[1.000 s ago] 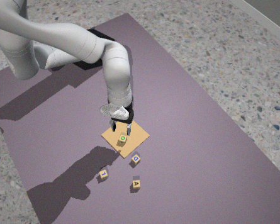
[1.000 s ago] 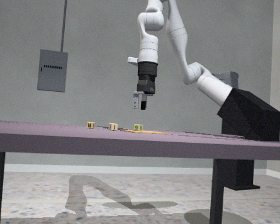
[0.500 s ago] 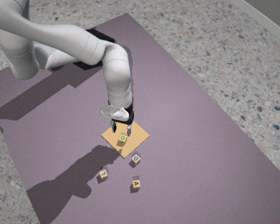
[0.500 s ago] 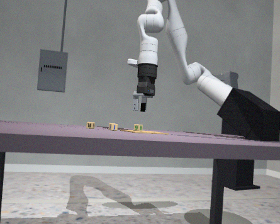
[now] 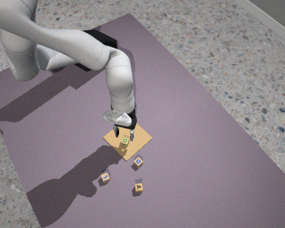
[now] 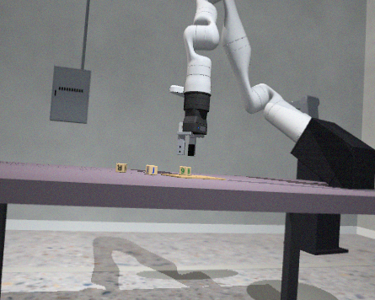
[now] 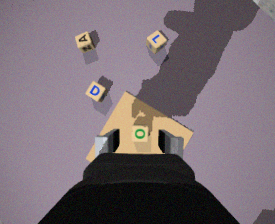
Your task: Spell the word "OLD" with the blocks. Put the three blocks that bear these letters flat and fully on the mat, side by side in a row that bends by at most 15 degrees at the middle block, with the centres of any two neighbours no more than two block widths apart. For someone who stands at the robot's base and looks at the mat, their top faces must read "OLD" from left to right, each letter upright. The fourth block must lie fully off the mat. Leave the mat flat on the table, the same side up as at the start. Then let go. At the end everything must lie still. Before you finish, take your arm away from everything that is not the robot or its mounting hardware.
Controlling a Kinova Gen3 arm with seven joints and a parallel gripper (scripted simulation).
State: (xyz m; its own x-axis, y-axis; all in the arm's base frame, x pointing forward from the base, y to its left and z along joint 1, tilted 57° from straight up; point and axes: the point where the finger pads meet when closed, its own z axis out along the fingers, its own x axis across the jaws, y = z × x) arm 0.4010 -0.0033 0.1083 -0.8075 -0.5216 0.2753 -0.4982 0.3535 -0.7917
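The tan mat (image 5: 141, 138) (image 7: 119, 124) (image 6: 204, 177) lies flat on the purple table (image 5: 189, 128) (image 6: 156, 191). The O block (image 5: 125, 140) (image 7: 140, 133) (image 6: 184, 170), with a green letter, lies on the mat near its middle. The D block (image 5: 138, 161) (image 7: 96, 91) lies on the table just off the mat's edge. The L block (image 5: 105, 177) (image 7: 157, 40) and the A block (image 5: 138, 187) (image 7: 85, 40) lie farther out on the table. My gripper (image 5: 123, 134) (image 6: 186, 147) (image 7: 138, 137) is open and empty, and hangs straight above the O block, just clear of it.
The arm's shadow falls over part of the mat and the table beside the L block. The robot's dark base (image 6: 333, 156) stands at the table's far end. A grey wall box (image 6: 70, 94) hangs behind the table.
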